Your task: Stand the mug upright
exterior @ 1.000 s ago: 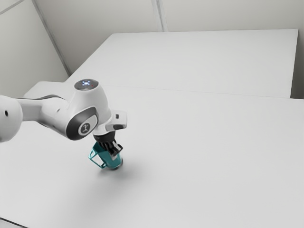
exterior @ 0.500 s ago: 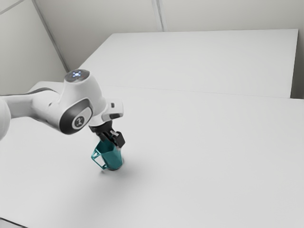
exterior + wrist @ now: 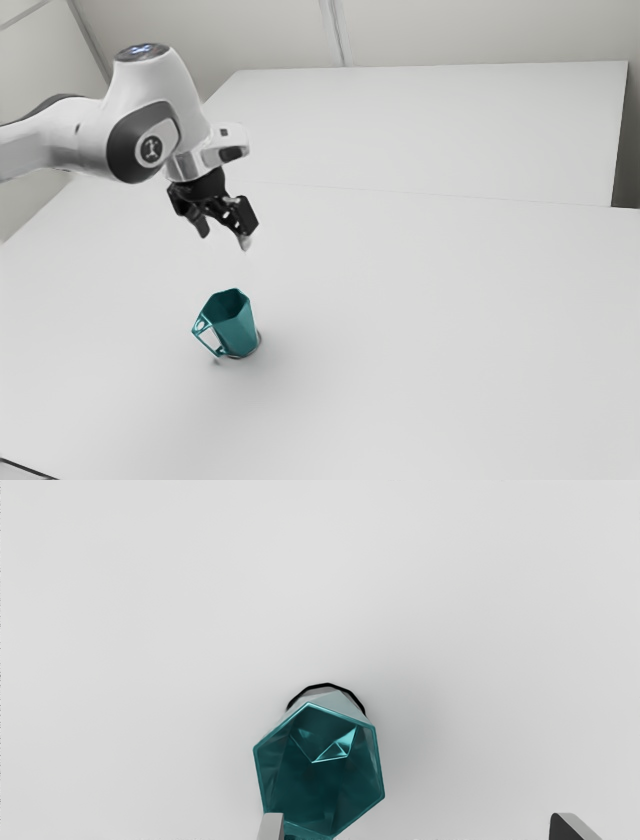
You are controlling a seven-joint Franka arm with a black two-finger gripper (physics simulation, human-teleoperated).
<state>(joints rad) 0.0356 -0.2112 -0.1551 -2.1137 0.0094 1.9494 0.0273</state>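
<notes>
The teal mug (image 3: 238, 328) — faceted, one-handled — stands upright on the white table (image 3: 420, 340).

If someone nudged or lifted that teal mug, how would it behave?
The mug looks stiff: its crisp, flat-sided walls probably wouldn't give when lifted. The glossy glints inside hint that it may be a bit slippery. It stands upright but is taller than its base is wide, so a push near the rim might tip it.

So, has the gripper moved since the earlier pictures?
Yes, upward: in the exterior view the gripper now hangs above the mug, nearer the table seam.
</notes>
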